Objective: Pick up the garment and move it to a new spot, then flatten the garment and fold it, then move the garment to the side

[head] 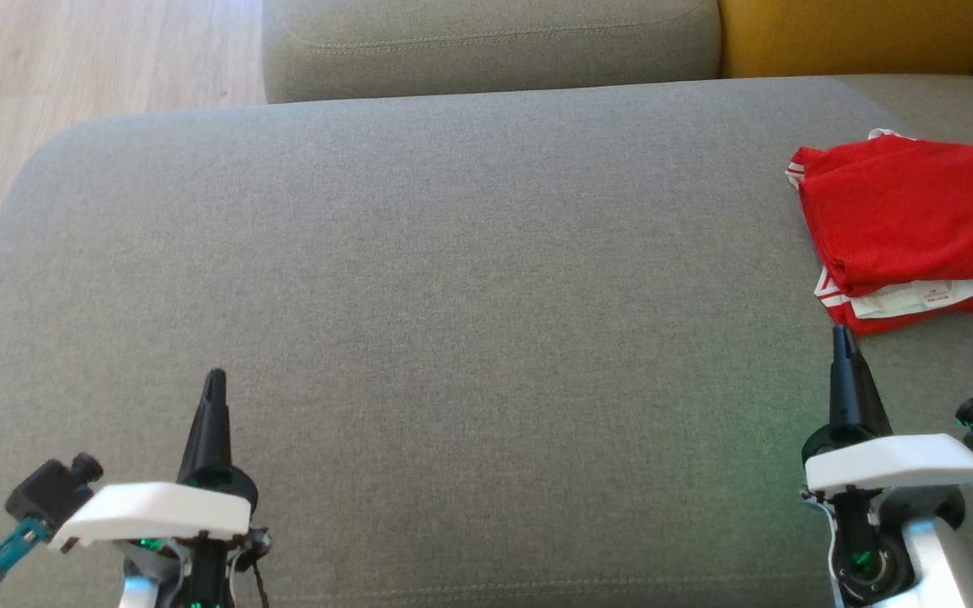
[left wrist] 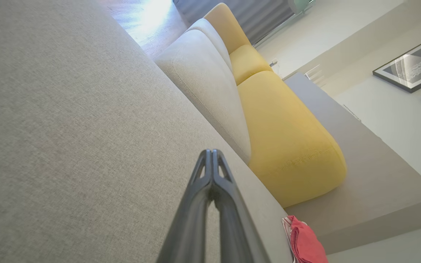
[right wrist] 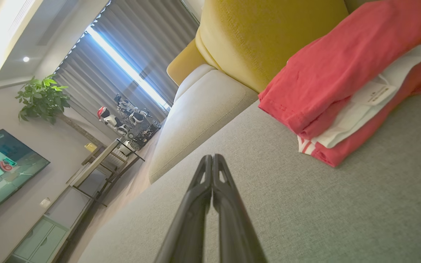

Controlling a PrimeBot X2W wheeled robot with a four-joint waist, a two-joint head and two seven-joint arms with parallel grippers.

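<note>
A red garment with white trim and a white label lies folded at the right edge of the grey sofa seat. It also appears in the right wrist view as a folded red garment, and its corner shows in the left wrist view. My right gripper is shut and empty, its tips just short of the garment's near edge. My left gripper is shut and empty at the lower left, far from the garment. Each wrist view shows its own gripper pressed together: left gripper, right gripper.
A grey back cushion and a yellow cushion stand behind the seat. Wooden floor lies to the left. A wide bare stretch of seat spans the middle and left.
</note>
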